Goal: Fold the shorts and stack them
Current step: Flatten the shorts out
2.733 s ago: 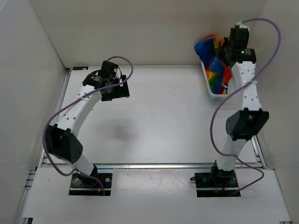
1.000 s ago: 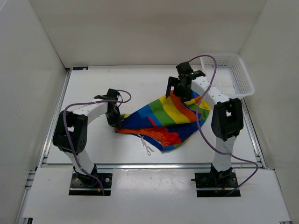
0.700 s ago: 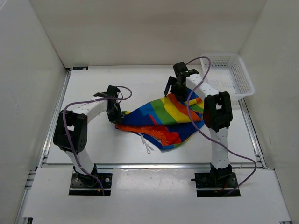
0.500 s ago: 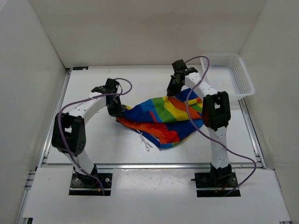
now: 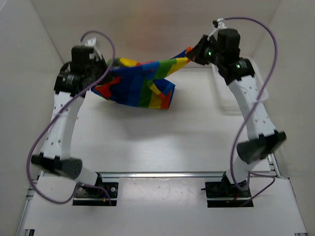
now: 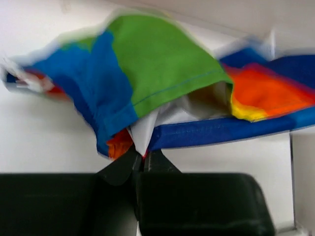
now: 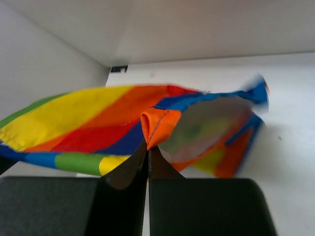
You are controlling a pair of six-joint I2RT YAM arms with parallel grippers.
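The rainbow-striped shorts (image 5: 142, 81) hang in the air high over the far part of the table, stretched between both arms. My left gripper (image 5: 104, 73) is shut on their left end; in the left wrist view the jaws (image 6: 142, 156) pinch the cloth (image 6: 162, 73) at its lower edge. My right gripper (image 5: 193, 53) is shut on the right end; in the right wrist view an orange fold (image 7: 158, 124) sticks out above the closed jaws (image 7: 148, 147). The middle of the shorts sags downward.
A white mesh basket (image 5: 224, 96) stands at the far right, mostly hidden behind my right arm. White walls enclose the table (image 5: 162, 142) on the left, back and right. A metal rail (image 5: 162, 173) runs along the near edge.
Both arms have risen and swung toward the back wall, lifting the shorts off the table. The right gripper closed on the cloth's right end within the last second.
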